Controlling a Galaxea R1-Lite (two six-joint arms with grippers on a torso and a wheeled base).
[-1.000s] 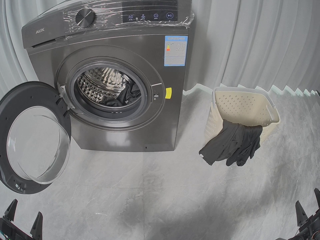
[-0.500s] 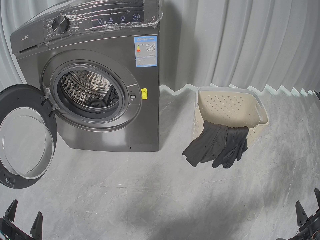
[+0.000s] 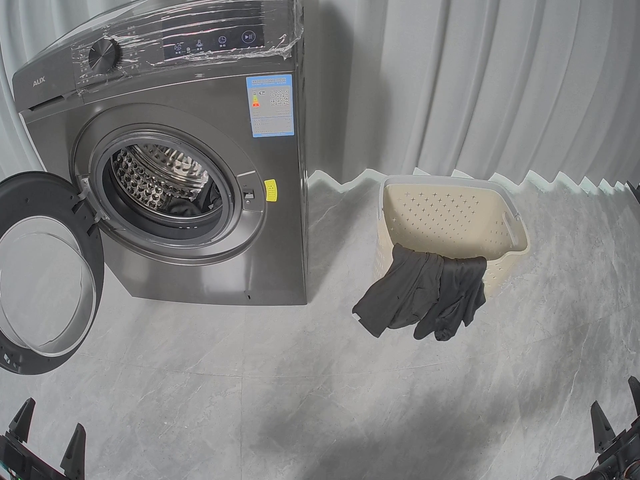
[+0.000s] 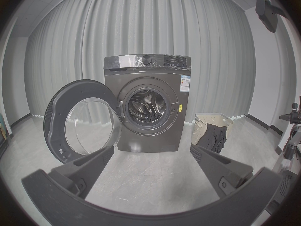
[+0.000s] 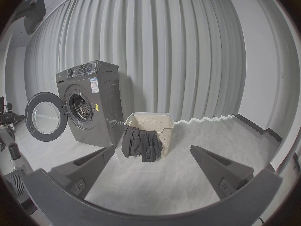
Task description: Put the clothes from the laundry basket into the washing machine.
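Head view: washing machine [image 3: 273, 248] on the left, door [image 3: 40, 195] swung wide, a dark garment [image 3: 190, 205] in the drum [image 3: 150, 168]; laundry basket [image 3: 517, 225] on the floor [image 3: 300, 381] to its right with dark clothes [image 3: 420, 295] draped over the near rim – my left gripper [image 3: 52, 418] and right gripper [image 3: 615, 395] sit low at the bottom corners, well apart from both. Left wrist view: left jaws spread wide, nothing between them, facing the drum opening. Right wrist view: right jaws also spread and empty – basket and hanging clothes ahead, near the machine.
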